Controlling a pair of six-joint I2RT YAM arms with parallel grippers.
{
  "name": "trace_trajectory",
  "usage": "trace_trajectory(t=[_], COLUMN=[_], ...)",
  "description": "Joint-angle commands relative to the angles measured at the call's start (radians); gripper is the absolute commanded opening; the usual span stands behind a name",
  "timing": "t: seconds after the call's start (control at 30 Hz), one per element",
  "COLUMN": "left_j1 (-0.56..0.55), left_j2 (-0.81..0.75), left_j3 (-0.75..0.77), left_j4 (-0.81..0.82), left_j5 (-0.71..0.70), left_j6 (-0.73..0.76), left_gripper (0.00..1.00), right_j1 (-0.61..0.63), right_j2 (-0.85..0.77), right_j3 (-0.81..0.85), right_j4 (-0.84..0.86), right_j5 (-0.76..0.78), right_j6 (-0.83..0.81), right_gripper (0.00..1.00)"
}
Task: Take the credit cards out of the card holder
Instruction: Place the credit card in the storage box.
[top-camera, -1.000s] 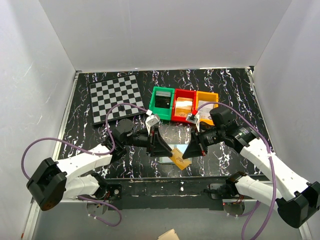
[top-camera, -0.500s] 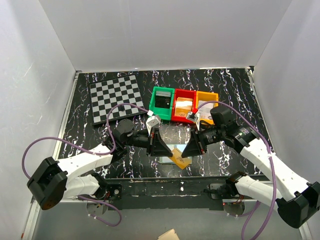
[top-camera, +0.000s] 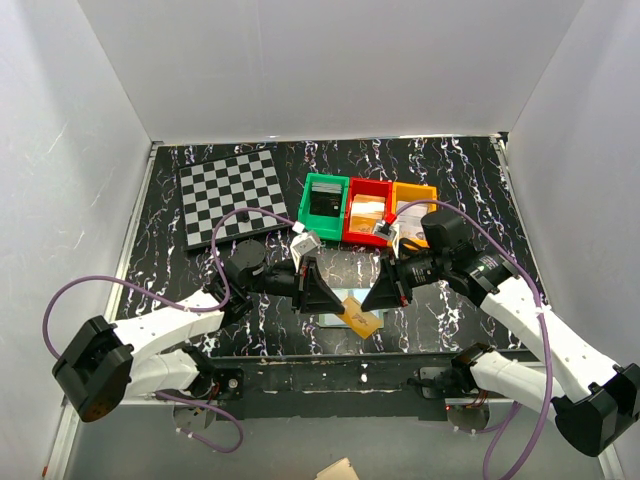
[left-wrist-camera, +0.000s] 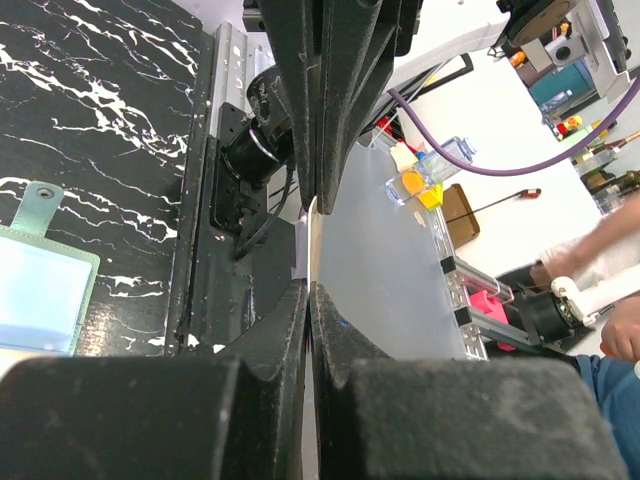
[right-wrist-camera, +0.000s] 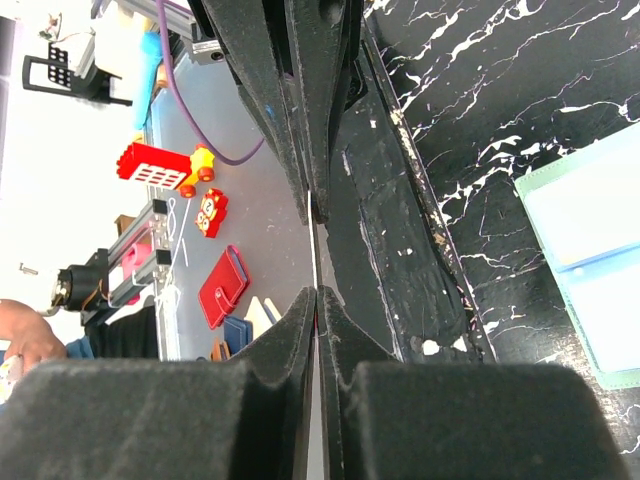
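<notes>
The card holder (top-camera: 347, 293) lies open on the black marbled table, light blue inside up, between my two grippers. It shows at the left edge of the left wrist view (left-wrist-camera: 40, 300) and at the right of the right wrist view (right-wrist-camera: 590, 250). An orange-brown credit card (top-camera: 361, 318) hangs over the holder's near edge. My left gripper (top-camera: 333, 300) and right gripper (top-camera: 368, 300) face each other, both shut on this card. Each wrist view shows the card as a thin edge-on line (left-wrist-camera: 310, 240) (right-wrist-camera: 314, 250) running to the other gripper's fingers.
A checkerboard (top-camera: 232, 195) lies at the back left. A green bin (top-camera: 325, 205), a red bin (top-camera: 366, 210) and an orange bin (top-camera: 412, 205) stand in a row behind the holder. The table's black front rail (top-camera: 330, 365) runs just below the card.
The card and both grippers have barely shifted. The left grip has closed and the right stays shut on the card.
</notes>
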Motion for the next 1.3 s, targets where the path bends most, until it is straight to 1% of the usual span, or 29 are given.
trace_trajectory(t=[0.0, 0.1, 0.23, 0.27, 0.3, 0.33, 0.37, 0.43, 0.5, 0.57, 0.63, 0.7, 0.77, 0.83, 0.87, 0.97, 1.03, 1.13, 1.17, 1.23, 1.27], left_j1=[-0.005, -0.005, -0.005, -0.005, -0.003, -0.003, 0.000, 0.017, 0.047, 0.076, 0.107, 0.124, 0.132, 0.132, 0.133, 0.135, 0.135, 0.135, 0.136, 0.135, 0.135], left_j2=[-0.028, -0.031, -0.033, -0.033, -0.039, -0.047, -0.065, -0.108, -0.152, -0.194, -0.250, -0.300, -0.344, -0.376, -0.386, -0.387, -0.384, -0.383, -0.381, -0.372, -0.367], left_j3=[-0.017, -0.020, -0.020, -0.017, -0.012, -0.004, 0.000, 0.006, 0.034, 0.062, 0.062, 0.046, 0.034, 0.014, -0.001, -0.024, -0.043, -0.075, -0.081, -0.090, -0.093], left_j4=[0.019, 0.018, 0.013, 0.001, -0.022, -0.054, -0.082, -0.149, -0.278, -0.407, -0.471, -0.493, -0.505, -0.502, -0.498, -0.478, -0.461, -0.420, -0.407, -0.400, -0.398], left_j5=[-0.018, -0.026, -0.038, -0.050, -0.061, -0.076, -0.099, -0.153, -0.244, -0.358, -0.435, -0.489, -0.538, -0.570, -0.581, -0.587, -0.579, -0.567, -0.564, -0.555, -0.546], left_j6=[0.003, 0.002, 0.002, 0.005, 0.014, 0.025, 0.035, 0.052, 0.078, 0.097, 0.095, 0.084, 0.071, 0.054, 0.045, 0.025, 0.008, -0.018, -0.023, -0.037, -0.038], left_gripper=[0.00, 0.00, 0.00, 0.08, 0.23, 0.35, 0.41, 0.48, 0.48, 0.47, 0.46, 0.45, 0.45, 0.45, 0.44, 0.43, 0.43, 0.42, 0.41, 0.41, 0.41], right_j1=[0.003, 0.001, -0.002, -0.003, -0.005, -0.007, -0.008, -0.008, -0.019, -0.030, -0.039, -0.054, -0.060, -0.060, -0.060, -0.062, -0.065, -0.098, -0.111, -0.123, -0.135], right_j2=[-0.013, -0.015, -0.016, -0.015, -0.013, -0.013, -0.015, -0.030, -0.045, -0.013, 0.063, 0.122, 0.171, 0.214, 0.235, 0.300, 0.336, 0.428, 0.447, 0.442, 0.439], right_j3=[0.022, 0.022, 0.026, 0.027, 0.030, 0.035, 0.042, 0.056, 0.078, 0.146, 0.234, 0.311, 0.367, 0.404, 0.417, 0.440, 0.456, 0.545, 0.568, 0.523, 0.506], right_j4=[0.031, 0.029, 0.020, 0.019, 0.014, 0.014, 0.011, 0.022, 0.022, -0.068, -0.168, -0.222, -0.222, -0.201, -0.192, -0.158, -0.129, -0.141, -0.148, -0.022, 0.027], right_j5=[-0.014, -0.014, -0.014, -0.014, -0.016, -0.017, -0.023, 0.002, 0.099, 0.240, 0.404, 0.542, 0.659, 0.796, 0.850, 0.892, 0.920, 0.974, 0.961, 0.932, 0.856], right_j6=[0.002, 0.002, -0.001, -0.001, -0.001, -0.001, 0.001, 0.022, 0.069, 0.065, 0.061, 0.064, 0.062, 0.027, -0.022, -0.224, -0.327, -0.398, -0.427, -0.513, -0.562], right_gripper=[0.07, 0.01, 0.01, 0.01, 0.01, 0.01, 0.01, 0.01, 0.01, 0.01, 0.01, 0.01, 0.01, 0.01, 0.01, 0.01, 0.01, 0.01, 0.01, 0.01, 0.01])
